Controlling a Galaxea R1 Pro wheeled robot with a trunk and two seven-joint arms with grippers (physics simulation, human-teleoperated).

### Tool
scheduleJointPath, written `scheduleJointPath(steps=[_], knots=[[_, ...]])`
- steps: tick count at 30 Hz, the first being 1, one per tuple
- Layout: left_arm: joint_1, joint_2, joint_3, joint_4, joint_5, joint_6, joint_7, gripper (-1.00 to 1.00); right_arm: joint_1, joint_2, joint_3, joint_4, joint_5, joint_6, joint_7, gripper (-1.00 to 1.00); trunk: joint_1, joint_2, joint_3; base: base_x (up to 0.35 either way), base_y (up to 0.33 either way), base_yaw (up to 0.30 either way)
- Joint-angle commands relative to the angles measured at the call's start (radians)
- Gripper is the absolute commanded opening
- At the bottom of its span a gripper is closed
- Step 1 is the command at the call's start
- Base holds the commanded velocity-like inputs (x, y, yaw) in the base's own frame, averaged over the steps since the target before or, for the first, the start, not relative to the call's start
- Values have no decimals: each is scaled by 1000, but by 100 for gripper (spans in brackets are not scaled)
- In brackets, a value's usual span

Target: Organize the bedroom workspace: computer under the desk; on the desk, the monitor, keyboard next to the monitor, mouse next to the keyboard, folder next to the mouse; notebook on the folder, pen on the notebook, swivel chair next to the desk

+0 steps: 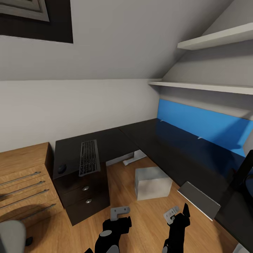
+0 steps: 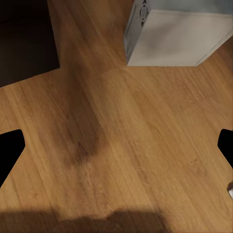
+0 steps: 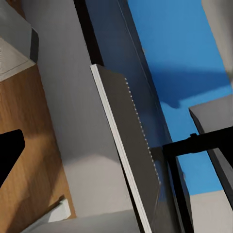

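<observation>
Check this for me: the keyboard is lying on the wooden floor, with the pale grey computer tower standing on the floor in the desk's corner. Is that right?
Not quite. In the head view the keyboard lies on the black top of the desk, above the drawers, not on the floor. The rest holds: the computer stands on the wooden floor in the desk's corner.

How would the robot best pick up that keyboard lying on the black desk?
Probably by its long edges, near the middle. The keyboard lies flat on the desk, so coming straight down from above and pinching across its narrow width seems best; it is too slim to grasp from the side.
</observation>
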Motion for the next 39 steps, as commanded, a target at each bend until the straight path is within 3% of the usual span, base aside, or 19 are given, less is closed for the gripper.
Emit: scheduleJointPath(steps=[1,8,17,30,39], knots=[[-1,0,-1,-1,4,4,7,100,-1,0,1,1,6,9,-1,100,0,-1,-1,0,0,0],[-1,1,-2,-2,5,4,6,100,-1,2,26,90,7,9,6,100,0,-1,-1,30,0,0],[-1,2,-3,-2,6,4,6,100,-4,4,27,143,6,9,17,100,0,-1,-1,106,0,0],[-1,2,-4,-2,6,3,6,100,-11,-3,16,202,5,12,19,100,0,-1,-1,11,0,0],[-1,3,-3,-2,5,2,7,100,-13,-5,-18,225,5,12,20,100,0,-1,-1,89,-53,0]])
